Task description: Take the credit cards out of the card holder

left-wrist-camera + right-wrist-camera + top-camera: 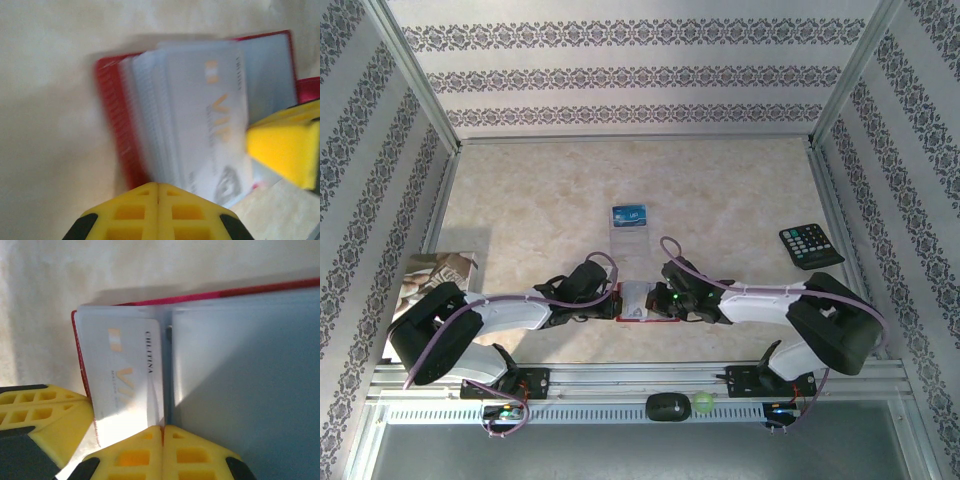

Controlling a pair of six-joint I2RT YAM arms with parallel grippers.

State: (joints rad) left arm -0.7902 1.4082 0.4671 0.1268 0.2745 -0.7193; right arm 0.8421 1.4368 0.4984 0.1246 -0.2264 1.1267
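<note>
The left gripper (158,194) is holding its yellow fingers pressed together with no gap, its tips sitting at the near edge of the fanned clear sleeves (150,115). Whether a thin sleeve is being caught between them cannot be told. The right gripper (162,436) is likewise keeping its fingers pressed tight, the seam lining up with the edge of a sleeve beside the fold; again it is unclear whether anything is being pinched.

Between the two grippers the red wallet (112,110) is lying open on the table (720,190), close to the near edge and midway between the arms. A silver card (210,130) with gold "VIP" lettering is sitting among the sleeves, with one corner sticking out past the wallet's edge towards the left gripper. In the left wrist view, a yellow finger of the right gripper is touching the wallet's far side.

Farther out on the table, a blue card (629,214) is lying flat, well apart from the wallet, with a pale rectangle (625,240) touching its near edge. A black calculator (811,245) is resting near the right wall, and a booklet (445,270) is lying by the left wall.
</note>
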